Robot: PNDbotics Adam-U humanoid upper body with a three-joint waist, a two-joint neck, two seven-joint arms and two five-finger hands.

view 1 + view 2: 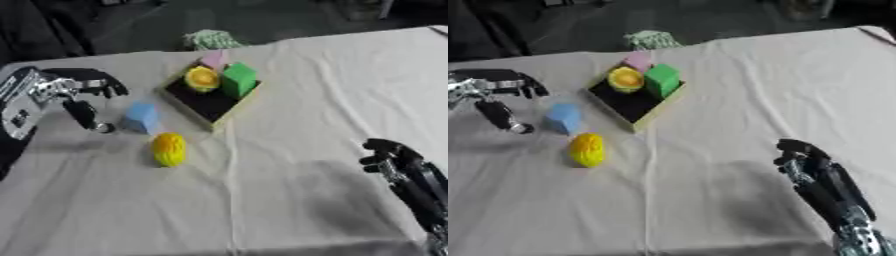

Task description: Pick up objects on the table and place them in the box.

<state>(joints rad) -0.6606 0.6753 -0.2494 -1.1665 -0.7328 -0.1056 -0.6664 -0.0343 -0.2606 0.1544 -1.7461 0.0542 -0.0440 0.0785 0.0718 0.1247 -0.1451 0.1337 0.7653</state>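
Note:
A shallow box [229, 111] with a dark floor stands on the white cloth at the centre back. Inside it sit a green block [238, 79], a yellow round piece [201, 78] and a pink piece [213, 59]. A light blue block [140, 117] lies on the cloth just left of the box. A yellow oval object [169, 149] lies in front of the blue block. My left hand [74, 89] hovers left of the blue block, fingers apart and curved, thumb pointing down, holding nothing. My right hand [395, 159] hovers at the lower right with its fingers open, empty.
A green and white striped thing [210, 38] lies at the table's far edge behind the box. The cloth [289, 200] is wrinkled, with a fold running from the box toward the front. Dark floor shows beyond the far edge.

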